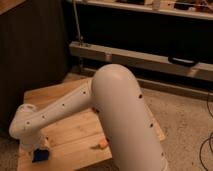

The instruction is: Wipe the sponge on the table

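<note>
No readable text anywhere; hand [38, 149] over sponge [41, 156] at table [75, 135] corner.

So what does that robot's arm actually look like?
The arm is smooth, glossy white: fat rounded tubes joined at elbows, dotted with small dark spots. Its gripper is tucked under the slimmer end, by the blue sponge on the table.
</note>
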Controlling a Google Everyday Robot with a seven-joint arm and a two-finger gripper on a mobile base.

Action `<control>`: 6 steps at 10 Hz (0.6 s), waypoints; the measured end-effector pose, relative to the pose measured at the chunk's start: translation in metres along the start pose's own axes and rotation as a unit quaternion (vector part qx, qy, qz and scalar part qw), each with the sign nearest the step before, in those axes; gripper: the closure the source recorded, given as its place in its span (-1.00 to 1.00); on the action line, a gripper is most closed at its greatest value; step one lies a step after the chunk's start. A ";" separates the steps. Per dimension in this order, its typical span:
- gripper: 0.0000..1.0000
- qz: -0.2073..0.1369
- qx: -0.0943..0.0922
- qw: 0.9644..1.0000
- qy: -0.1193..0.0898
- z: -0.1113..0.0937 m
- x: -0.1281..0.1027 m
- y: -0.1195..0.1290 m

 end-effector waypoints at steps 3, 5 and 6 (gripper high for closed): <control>0.92 0.015 0.011 1.000 -0.017 -0.003 -0.045 0.031; 0.92 0.035 0.011 0.999 -0.035 0.001 -0.071 0.052; 0.92 0.043 0.008 0.998 -0.038 0.003 -0.075 0.056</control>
